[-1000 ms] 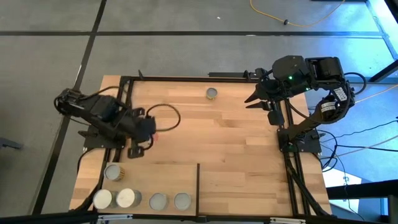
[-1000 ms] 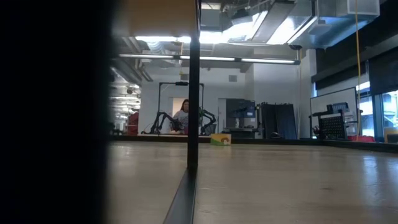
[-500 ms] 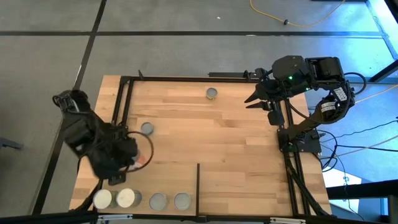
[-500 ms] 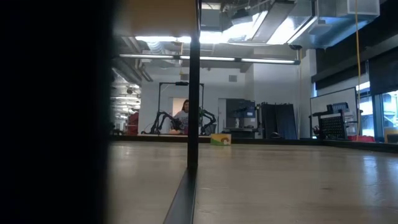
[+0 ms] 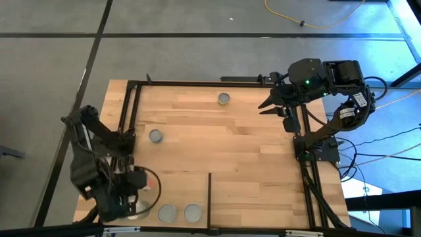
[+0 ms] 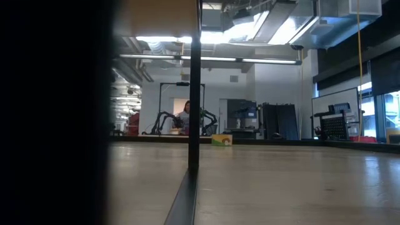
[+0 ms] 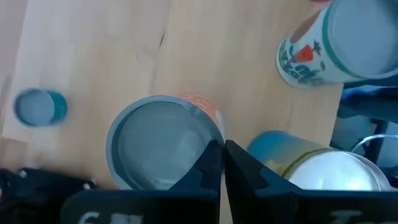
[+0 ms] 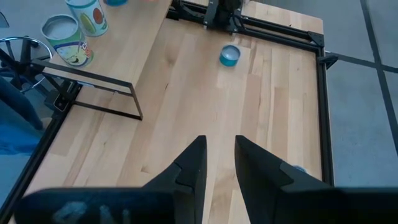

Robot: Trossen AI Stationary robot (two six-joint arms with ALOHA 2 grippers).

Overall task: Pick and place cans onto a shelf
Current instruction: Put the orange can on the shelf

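Note:
The shelf (image 5: 181,187) is a pale board at the table's near left, with a thin black upright edge (image 5: 209,191). Two grey-topped cans (image 5: 167,212) (image 5: 193,212) stand on it. More cans at its left end are mostly hidden under my left arm. My left gripper (image 7: 222,155) is shut above that end, between an orange-sided grey-topped can (image 7: 158,143) and a whitish-topped can (image 7: 323,171). Two cans stand on the tabletop, one at mid-left (image 5: 155,136) and one at the far middle (image 5: 224,99). My right gripper (image 8: 217,158) is open and empty at the far right. My left gripper's shut fingertips point down right beside the rim (image 7: 211,127) of the orange-sided can, on the side facing the whitish-topped can. I cannot tell whether they touch it. The can stands upright on the shelf.
A third labelled can (image 7: 339,43) stands close by on the shelf. A black metal frame (image 5: 128,112) runs along the table's left, far and right sides. In the low view the black upright (image 6: 194,94) stands in front, and the picture's left is dark.
My left arm has swung from the table's mid-left toward the near edge and now stands over the shelf's left end, covering the cans there. The can at mid-left, hidden under the gripper before, now stands uncovered on the tabletop.

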